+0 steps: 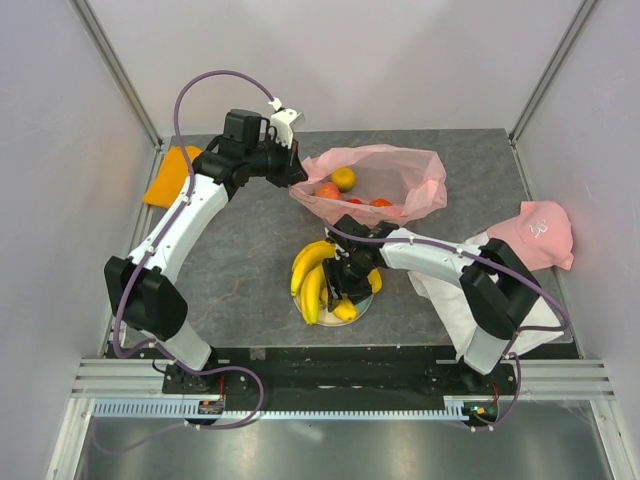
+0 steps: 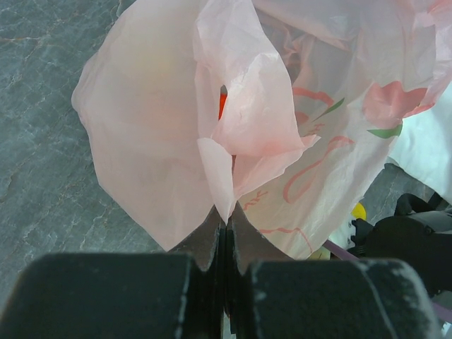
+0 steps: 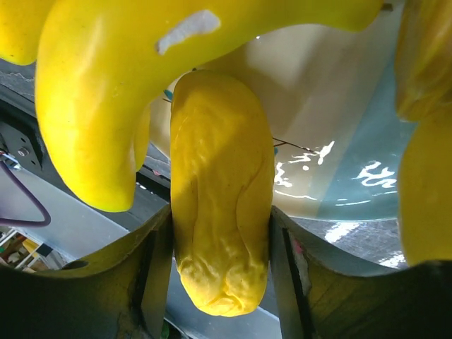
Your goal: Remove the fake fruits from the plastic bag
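Plastic bag [image 1: 405, 170] lies on table [image 1: 240, 270] at rear centre, mouth open. Inside: orange-yellow fruit [image 1: 343, 178], peach-red fruit [image 1: 327, 191], red pieces [image 1: 380, 203] deeper in. Left gripper [image 2: 226, 224] clamped tight on fold of bag's rim, at bag's left edge. Glossy plate [image 3: 353, 183] near table front carries banana bunch [image 1: 310, 275]. Right gripper [image 3: 221, 240] over plate, jaws pressed against both sides of elongated yellow fruit [image 3: 222, 183]; bananas just beside it.
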Motion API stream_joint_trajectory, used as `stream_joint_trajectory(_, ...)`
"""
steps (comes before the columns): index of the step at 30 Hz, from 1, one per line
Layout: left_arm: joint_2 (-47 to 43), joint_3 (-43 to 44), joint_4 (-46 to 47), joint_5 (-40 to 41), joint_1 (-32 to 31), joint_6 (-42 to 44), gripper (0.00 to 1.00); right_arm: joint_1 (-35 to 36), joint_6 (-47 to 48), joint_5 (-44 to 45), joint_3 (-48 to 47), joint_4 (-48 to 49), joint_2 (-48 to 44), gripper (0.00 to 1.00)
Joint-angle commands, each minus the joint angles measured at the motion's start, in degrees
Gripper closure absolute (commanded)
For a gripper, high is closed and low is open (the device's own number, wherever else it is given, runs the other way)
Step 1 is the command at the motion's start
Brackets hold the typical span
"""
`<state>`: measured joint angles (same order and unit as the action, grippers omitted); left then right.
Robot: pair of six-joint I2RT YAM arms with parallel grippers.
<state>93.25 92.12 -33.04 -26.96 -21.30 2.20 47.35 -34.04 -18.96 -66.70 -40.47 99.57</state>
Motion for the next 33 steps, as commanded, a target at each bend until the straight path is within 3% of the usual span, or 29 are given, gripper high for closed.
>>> stream_joint_trajectory(1, -2.3, -0.1, 1.7, -0.9, 0.0, -1.3, 0.98, 1.2, -1.7, 0.2, -2.2, 1.7, -0.1, 0.37)
stream_joint_trajectory(5, -2.1, -0.1, 2.2, -1.8, -0.2, -1.7, 0.98, 1.3, -0.9, 0.1, -2.1, 2.1, -0.7, 0.25)
stream_joint_trajectory(11, -2.2, 0.1, 2.2, -2.2, -0.8, -1.7, 0.98, 1.3, 2.3, 2.8, -4.6, -1.4, -4.0, 0.21)
stream_joint_trajectory(20, -3.0, -0.4, 2.1, -2.9, -2.0, -1.3, 0.99, 0.1, 20.6, 2.9, -13.1, -9.5, -11.3, 0.21)
stream_joint_trajectory(21, -3.0, -0.4, 2.3, -2.9, -2.1, -1.3, 0.99, 0.1, 22.8, 2.7, -13.3, -10.0, -11.9, 0.25)
stream_joint_trajectory(24, -2.8, 0.2, 2.2, -3.4, -2.6, -1.8, 0.98, 0.2, 30.0, 4.5, -11.2, -11.5, -14.6, 0.57)
stream_joint_trajectory(25, -2.7, 0.3, 2.3, -3.4, -2.9, -1.7, 0.98, 0.2, 32.8, 5.2, -8.0, -11.6, -16.0, 0.76)
stream_joint_trajectory(28, -2.7, 1.4, 2.2, -3.2, -3.6, -1.7, 0.98, 0.7, 36.5, 4.6, -0.9, -11.1, -18.2, 1.00)
stream_joint_trajectory(33, -3.0, 2.0, 2.2, -2.8, -3.8, -1.3, 0.98, 8.3, 40.5, 7.5, 8.4, -5.1, -21.0, 1.00)
